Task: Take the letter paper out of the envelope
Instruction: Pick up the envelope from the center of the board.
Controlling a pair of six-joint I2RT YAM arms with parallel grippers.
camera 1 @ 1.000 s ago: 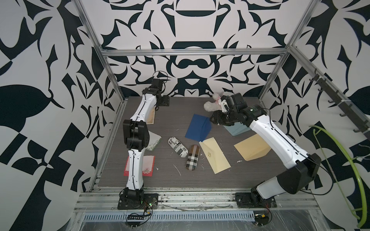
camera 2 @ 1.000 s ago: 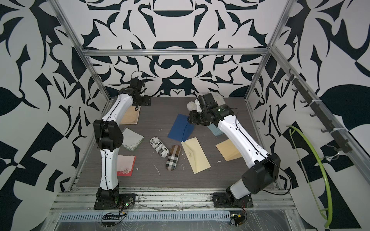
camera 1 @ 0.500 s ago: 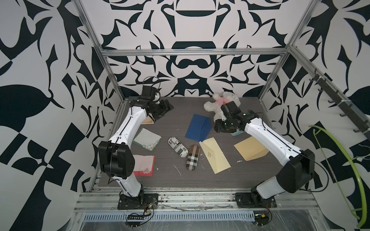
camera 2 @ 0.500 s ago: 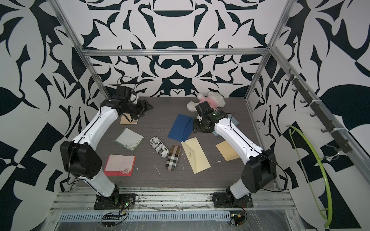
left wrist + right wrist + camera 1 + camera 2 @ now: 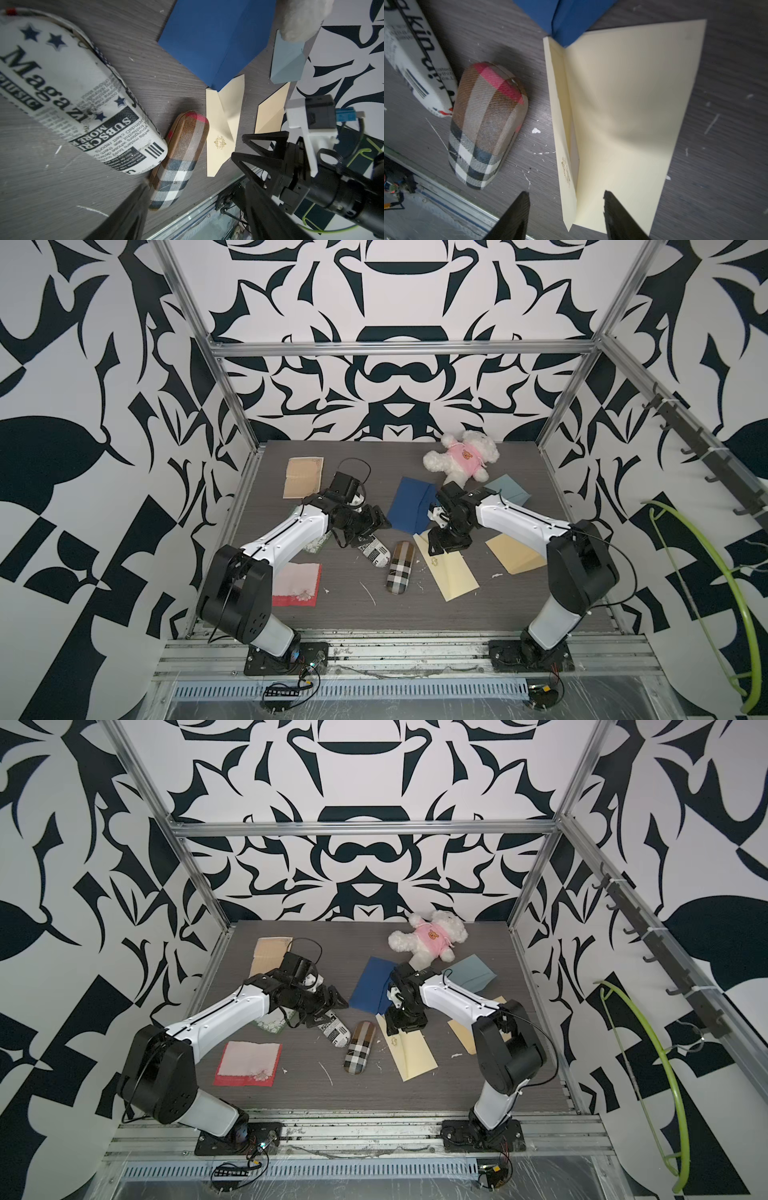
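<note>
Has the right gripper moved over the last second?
Yes. The right gripper has come forward from beside the teddy bear to hover over the cream envelope.

The left arm point(image 5: 286, 535) has swung off the far-left corner toward the middle of the desk point(image 5: 374, 614). The left gripper point(image 5: 372, 526) now hangs over the newsprint case point(image 5: 374, 553), the notebook point(image 5: 303, 477) it covered lies bare, and the arm hides most of the green cloth point(image 5: 313, 545). The right arm point(image 5: 515, 522) has drawn nearward from the teddy point(image 5: 461, 460). The right gripper point(image 5: 444, 545) now stands over the cream envelope's point(image 5: 451, 574) far end.
</note>
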